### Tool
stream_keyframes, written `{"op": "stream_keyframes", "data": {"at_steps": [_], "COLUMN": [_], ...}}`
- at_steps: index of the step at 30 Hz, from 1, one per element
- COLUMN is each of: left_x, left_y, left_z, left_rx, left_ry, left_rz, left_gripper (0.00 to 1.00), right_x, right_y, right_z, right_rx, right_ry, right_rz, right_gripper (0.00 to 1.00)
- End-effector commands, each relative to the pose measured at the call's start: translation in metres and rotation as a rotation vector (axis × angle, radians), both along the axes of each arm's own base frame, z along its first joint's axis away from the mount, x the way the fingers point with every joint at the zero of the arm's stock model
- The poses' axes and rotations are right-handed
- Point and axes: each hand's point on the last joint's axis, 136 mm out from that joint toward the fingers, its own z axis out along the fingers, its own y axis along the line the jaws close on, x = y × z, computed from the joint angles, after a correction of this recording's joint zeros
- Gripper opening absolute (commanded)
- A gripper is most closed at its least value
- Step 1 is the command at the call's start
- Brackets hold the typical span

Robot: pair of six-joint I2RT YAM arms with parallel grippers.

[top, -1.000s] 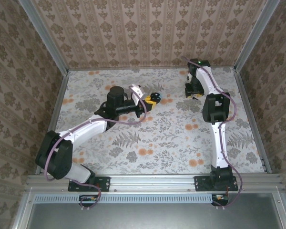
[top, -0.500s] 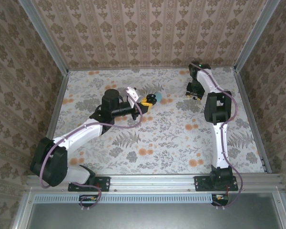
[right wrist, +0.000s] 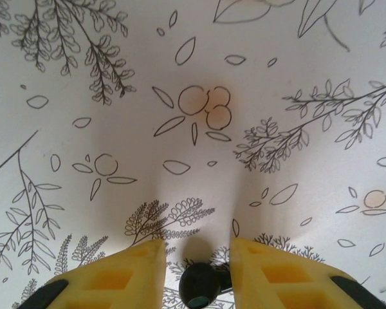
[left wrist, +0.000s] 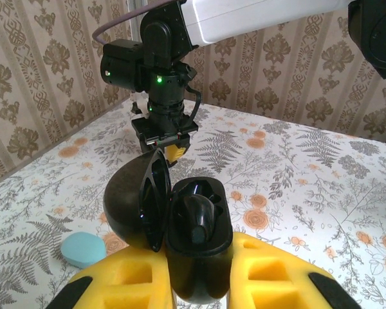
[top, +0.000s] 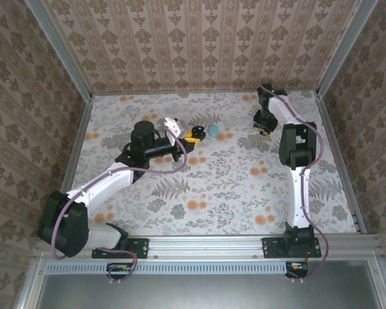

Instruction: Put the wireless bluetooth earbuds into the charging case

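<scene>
**Earbud straddled by the right end effector, open case waiting at nine o'clock**

In the right wrist view I had the right end effector [right wrist: 197, 246] pointing down at the desk [right wrist: 193, 96]. It was released, its yellow pads standing either side of a tiny black earbud [right wrist: 198, 284]. The bud lay at six o'clock in that view, deep between the pads. A sliver of gap showed on each side, so I judged it straddled rather than gripped. A short nub seemed to run toward three o'clock, across the gap, but I could not be sure that was the stem.

The left end effector [left wrist: 199, 280] was clenched on the charging case [left wrist: 196, 238], a glossy black clamshell. Its hinged lid [left wrist: 136, 206] was swung open toward nine o'clock. Something rounded sat in the base, and I couldn't tell whether it was the other earbud.

Overhead, the case lay at nine o'clock from the right end effector, well apart. The right arm was plainly the nearer to the loose bud, and I reckoned it would have to carry it across. A teal egg-shaped shell [left wrist: 83, 250] lay closed on the desk between the two, touched by nothing.
</scene>
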Motion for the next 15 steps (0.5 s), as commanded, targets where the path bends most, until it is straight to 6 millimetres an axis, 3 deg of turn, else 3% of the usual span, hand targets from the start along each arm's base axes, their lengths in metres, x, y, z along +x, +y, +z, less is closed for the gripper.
{"op": "stream_keyframes", "data": {"at_steps": [1,15], "left_x": [-0.008,-0.013], "left_y": [0.003,0.005], "left_z": [0.005,0.011], "left_rx": [-0.007,-0.019], "left_ry": [-0.029,-0.038], "left_rz": [-0.028,-0.033], "left_gripper": [0.00,0.00], "right_x": [-0.009,-0.060], "right_y": [0.009,0.053], "right_z": [0.003,-0.002], "right_rx": [0.046,0.212], "right_ry": [0.024,0.040], "right_rz": [0.018,0.091], "right_gripper": [0.31,0.17]}}
